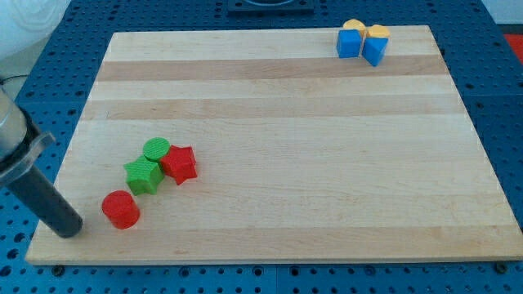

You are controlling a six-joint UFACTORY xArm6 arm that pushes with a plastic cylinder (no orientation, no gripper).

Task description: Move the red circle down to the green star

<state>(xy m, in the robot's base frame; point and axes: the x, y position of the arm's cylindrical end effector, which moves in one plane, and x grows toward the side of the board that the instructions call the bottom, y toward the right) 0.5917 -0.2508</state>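
The red circle (pixel 121 209) lies near the board's lower left corner. The green star (pixel 144 174) sits just up and right of it, a small gap between them. A green circle (pixel 157 149) touches the green star from above, and a red star (pixel 179 164) touches it on the right. My tip (pixel 70 229) rests at the view's lower left, just left of and slightly below the red circle, a short gap away.
The wooden board (pixel 278 147) fills most of the view. At the top right corner stand a blue cube (pixel 350 42), another blue block (pixel 374 51) and two yellow blocks (pixel 353 26) (pixel 377 32) clustered together. A blue pegboard surrounds the board.
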